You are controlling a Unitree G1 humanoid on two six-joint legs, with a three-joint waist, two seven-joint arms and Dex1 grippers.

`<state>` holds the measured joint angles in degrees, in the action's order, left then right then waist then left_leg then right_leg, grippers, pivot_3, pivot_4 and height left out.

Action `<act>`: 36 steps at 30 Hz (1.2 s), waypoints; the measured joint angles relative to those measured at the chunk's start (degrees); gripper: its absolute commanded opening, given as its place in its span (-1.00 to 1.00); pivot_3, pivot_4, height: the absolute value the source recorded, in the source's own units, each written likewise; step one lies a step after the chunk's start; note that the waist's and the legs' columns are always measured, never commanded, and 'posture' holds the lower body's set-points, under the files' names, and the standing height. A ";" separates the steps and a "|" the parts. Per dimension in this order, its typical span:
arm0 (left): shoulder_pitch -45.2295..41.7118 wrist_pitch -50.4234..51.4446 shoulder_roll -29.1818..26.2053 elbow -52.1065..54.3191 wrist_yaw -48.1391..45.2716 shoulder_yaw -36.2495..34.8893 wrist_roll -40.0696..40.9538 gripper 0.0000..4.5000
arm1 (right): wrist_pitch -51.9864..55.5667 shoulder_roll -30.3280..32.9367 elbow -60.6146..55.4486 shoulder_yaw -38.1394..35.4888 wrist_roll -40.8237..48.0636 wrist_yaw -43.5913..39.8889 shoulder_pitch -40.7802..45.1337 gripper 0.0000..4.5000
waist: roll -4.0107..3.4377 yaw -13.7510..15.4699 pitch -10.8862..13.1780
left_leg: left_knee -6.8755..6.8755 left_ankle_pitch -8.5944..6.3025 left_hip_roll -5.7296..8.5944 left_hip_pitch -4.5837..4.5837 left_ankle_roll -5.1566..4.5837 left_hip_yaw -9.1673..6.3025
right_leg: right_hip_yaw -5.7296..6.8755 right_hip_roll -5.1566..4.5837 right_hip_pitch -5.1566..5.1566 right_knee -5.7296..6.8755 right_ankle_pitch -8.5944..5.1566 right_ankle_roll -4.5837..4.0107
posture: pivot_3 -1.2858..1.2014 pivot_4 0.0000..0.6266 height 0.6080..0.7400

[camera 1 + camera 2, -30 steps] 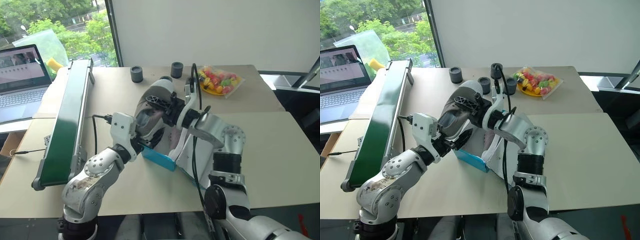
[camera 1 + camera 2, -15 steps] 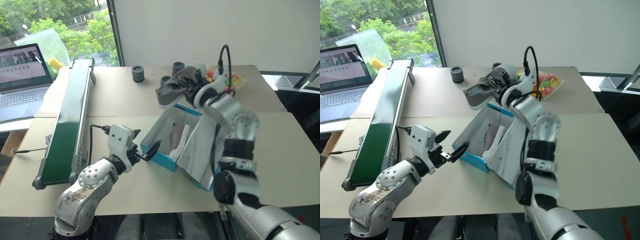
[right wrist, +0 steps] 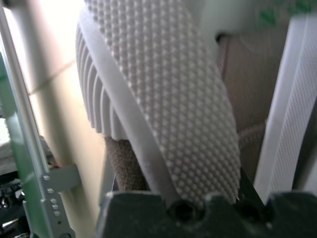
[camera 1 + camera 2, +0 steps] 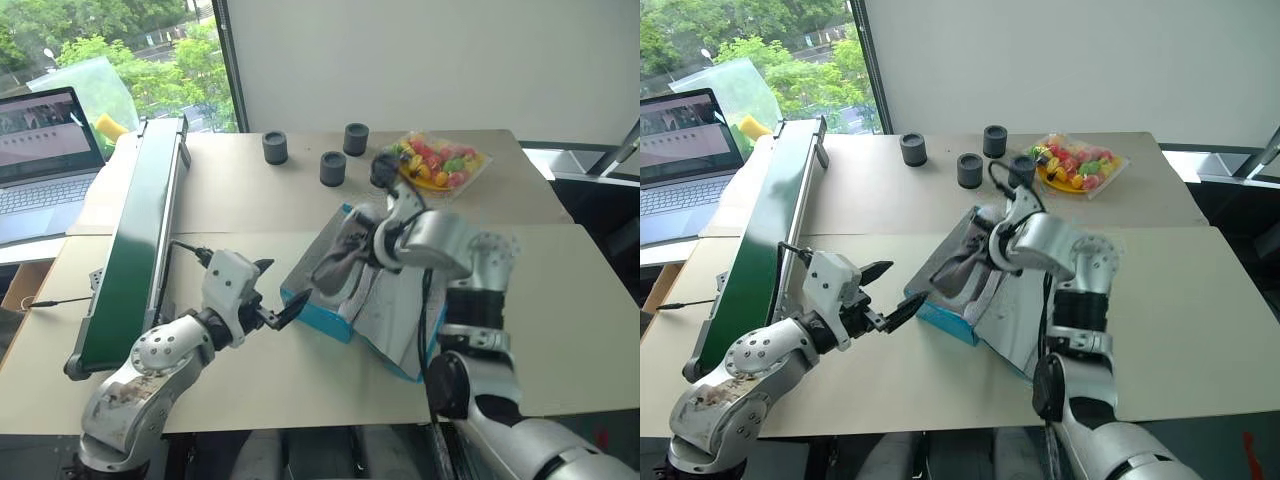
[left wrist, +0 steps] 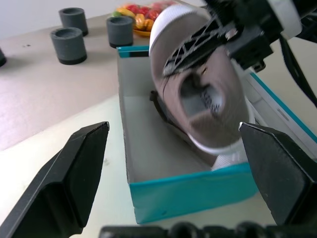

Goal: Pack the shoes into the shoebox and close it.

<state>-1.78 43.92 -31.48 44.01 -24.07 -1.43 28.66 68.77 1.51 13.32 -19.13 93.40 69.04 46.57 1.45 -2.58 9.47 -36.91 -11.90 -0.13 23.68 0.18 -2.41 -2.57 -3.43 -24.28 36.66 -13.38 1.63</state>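
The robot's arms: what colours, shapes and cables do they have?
Both arms are silver-grey, with rounded joint housings and black bands. The left gripper has a white housing and two black wedge-shaped fingers. A black cable loops over each wrist, also at the right gripper.

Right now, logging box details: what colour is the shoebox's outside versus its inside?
The shoebox is bright blue outside, white inside; the left wrist view shows it best.

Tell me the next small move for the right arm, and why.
Probably lower the shoe a little further, then release. The right gripper holds it tilted, heel-down inside the open shoebox, beside the shoe already lying there; the left gripper waits open outside the near wall.
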 measured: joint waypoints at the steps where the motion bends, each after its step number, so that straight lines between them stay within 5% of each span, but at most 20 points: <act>1: 0.07 0.13 -1.29 0.41 -1.08 -0.81 0.95 1.00 | -0.28 0.12 -0.13 0.41 -0.32 -0.21 -0.77 -0.78 | 0.00 0.00 0.00 | 0.00 0.00 -0.01 -0.02 0.00 -0.02 | 0.02 0.01 0.01 -0.02 0.00 0.00 | 0.03 -0.52 1.00; 9: 2.27 0.70 -8.64 2.36 -7.74 -4.53 5.21 1.00 | -2.81 -0.97 6.56 5.43 -11.74 -12.44 1.04 -0.78 | -0.01 -1.11 0.00 | 0.05 -0.01 -0.07 -0.30 -0.01 0.13 | -0.11 0.07 0.13 0.00 -0.02 0.01 | 0.03 -0.52 1.00; 19: 0.96 0.69 -8.33 2.12 -7.91 -3.32 5.44 1.00 | -4.76 -2.21 24.89 13.31 -35.55 -36.01 14.49 -0.78 | 0.01 -1.71 -0.03 | 0.05 -0.01 -0.40 -0.54 -0.01 0.36 | -0.28 0.38 0.21 0.00 0.05 -0.11 | 0.03 -0.52 1.00; 20: 0.85 0.70 -8.33 2.12 -7.91 -3.18 5.45 1.00 | -5.15 -2.24 26.02 13.45 -36.85 -37.18 15.16 -0.39 | 0.03 -1.73 -0.05 | 0.05 -0.01 -0.46 -0.59 -0.01 0.40 | -0.31 0.42 0.23 0.00 0.07 -0.14 | 0.03 -0.52 1.00; 28: 0.57 0.74 -8.34 2.09 -7.86 -3.00 5.44 1.00 | -8.23 -3.39 32.70 12.86 -48.21 -49.14 18.75 0.75 | 0.12 -1.81 -0.11 | 0.06 -0.01 -0.91 -1.04 0.00 0.85 | -0.90 1.00 0.30 0.06 0.02 -0.02 | 0.03 -0.52 1.00; 36: -0.31 0.87 -7.88 0.79 -7.78 -2.21 5.44 1.00 | -5.06 -1.54 30.69 10.29 -52.64 -53.36 22.18 0.75 | 0.10 -1.16 -0.06 | 0.06 -0.04 -0.79 -0.27 -0.01 0.86 | -0.97 0.86 -0.22 -0.09 0.18 -0.24 | 0.03 -0.52 1.00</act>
<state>-2.08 44.79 -39.36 44.81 -31.85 -3.63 34.10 63.71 -0.03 44.01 -8.84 40.76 15.68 68.75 1.55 -3.73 9.41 -36.84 -11.94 -0.92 23.40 0.17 -1.54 -3.53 -2.57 -24.51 36.57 -13.20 1.39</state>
